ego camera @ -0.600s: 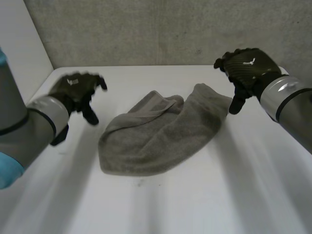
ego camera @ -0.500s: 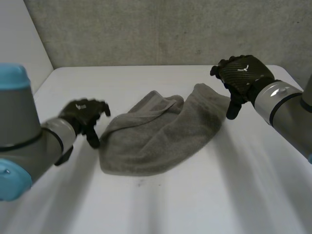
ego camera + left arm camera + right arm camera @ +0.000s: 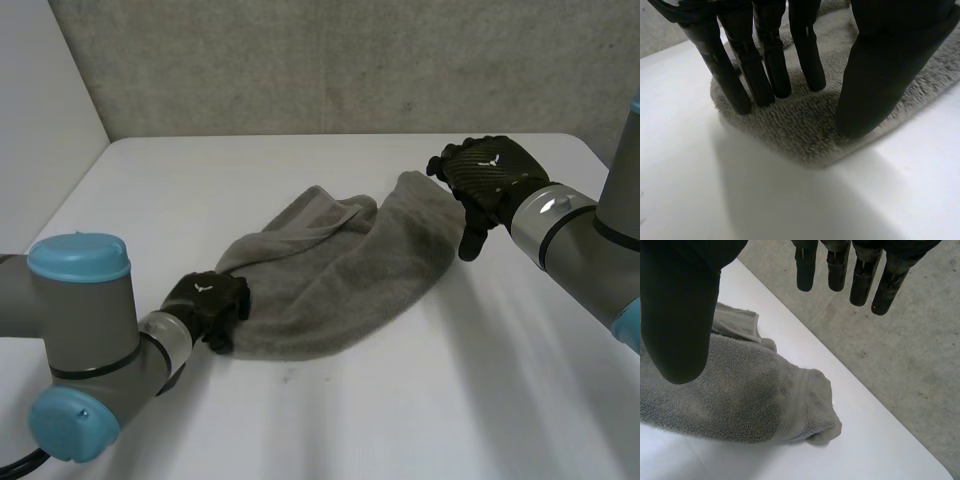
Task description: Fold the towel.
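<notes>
A grey towel (image 3: 330, 270) lies crumpled in a loose fold on the white table (image 3: 420, 400). My left hand (image 3: 205, 305) is low at its near left corner. In the left wrist view that hand (image 3: 885, 65) has straight fingers (image 3: 765, 70) and thumb set down on the towel (image 3: 810, 145) just inside the corner edge, apart from each other and pinching nothing. My right hand (image 3: 490, 175) hovers over the far right corner. In the right wrist view the hand (image 3: 680, 305) is spread open above the towel (image 3: 750, 405), clear of it.
A grey wall (image 3: 350, 60) stands behind the table's far edge. A white side panel (image 3: 40, 130) rises at the left. The table's back edge (image 3: 865, 405) runs close behind the towel's far right corner. Bare tabletop spreads in front of the towel.
My left hand has dropped from the air left of the towel down onto its near left corner. The right hand has come slightly lower and nearer the far right corner.
</notes>
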`<control>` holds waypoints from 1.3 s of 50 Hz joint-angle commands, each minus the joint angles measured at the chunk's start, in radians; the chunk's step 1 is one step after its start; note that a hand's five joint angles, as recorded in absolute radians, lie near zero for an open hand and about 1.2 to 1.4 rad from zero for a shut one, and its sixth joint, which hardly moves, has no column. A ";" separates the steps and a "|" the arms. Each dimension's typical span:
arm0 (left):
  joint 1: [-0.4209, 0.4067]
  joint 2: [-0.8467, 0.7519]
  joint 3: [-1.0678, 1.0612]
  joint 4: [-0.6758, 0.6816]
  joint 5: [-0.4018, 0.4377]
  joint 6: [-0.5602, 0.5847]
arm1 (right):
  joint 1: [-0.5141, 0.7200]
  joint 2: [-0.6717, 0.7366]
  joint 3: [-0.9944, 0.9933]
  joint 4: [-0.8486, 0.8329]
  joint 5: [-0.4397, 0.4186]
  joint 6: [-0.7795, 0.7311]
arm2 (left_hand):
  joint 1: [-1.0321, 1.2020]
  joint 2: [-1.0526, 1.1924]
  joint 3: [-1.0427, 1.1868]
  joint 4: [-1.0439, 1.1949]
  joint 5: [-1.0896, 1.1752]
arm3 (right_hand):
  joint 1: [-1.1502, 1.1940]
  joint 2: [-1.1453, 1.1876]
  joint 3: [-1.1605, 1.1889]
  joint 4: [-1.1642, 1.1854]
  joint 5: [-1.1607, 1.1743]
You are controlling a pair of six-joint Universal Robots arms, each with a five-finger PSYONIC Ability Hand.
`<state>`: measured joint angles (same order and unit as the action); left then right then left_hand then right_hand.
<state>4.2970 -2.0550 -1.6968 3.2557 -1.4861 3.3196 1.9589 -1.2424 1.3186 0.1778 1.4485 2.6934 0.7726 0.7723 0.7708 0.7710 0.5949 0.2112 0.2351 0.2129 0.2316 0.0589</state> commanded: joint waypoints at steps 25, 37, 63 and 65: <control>-0.005 0.139 0.037 0.131 -0.005 -0.003 | -0.005 0.026 -0.013 0.020 -0.003 -0.003 | 0.624 0.624 0.625 0.625 0.627 | -0.037 -0.061 -0.038 -0.057 -0.059; -0.029 0.314 0.055 0.070 -0.002 -0.116 | -0.005 0.205 -0.010 0.020 -0.057 0.143 | 0.624 0.624 0.625 0.625 0.627 | 0.029 0.005 0.028 0.009 0.007; -0.043 0.417 0.068 0.078 -0.010 -0.216 | 0.041 0.227 0.005 -0.475 0.096 0.275 | 0.624 0.624 0.625 0.625 0.627 | 1.185 1.161 1.183 1.165 1.163; -0.043 0.417 0.068 0.078 -0.010 -0.213 | 0.035 0.161 0.013 -0.463 0.081 0.267 | 0.624 0.624 0.625 0.625 0.627 | 1.185 1.161 1.183 1.165 1.163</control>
<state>4.2474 -1.6490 -1.6294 3.3317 -1.4921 3.1057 2.0068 -0.8579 1.3035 -0.2927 1.5125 2.9780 1.1665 1.2169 1.2156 1.2167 1.0204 0.9536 1.1711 1.1806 1.1893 0.9633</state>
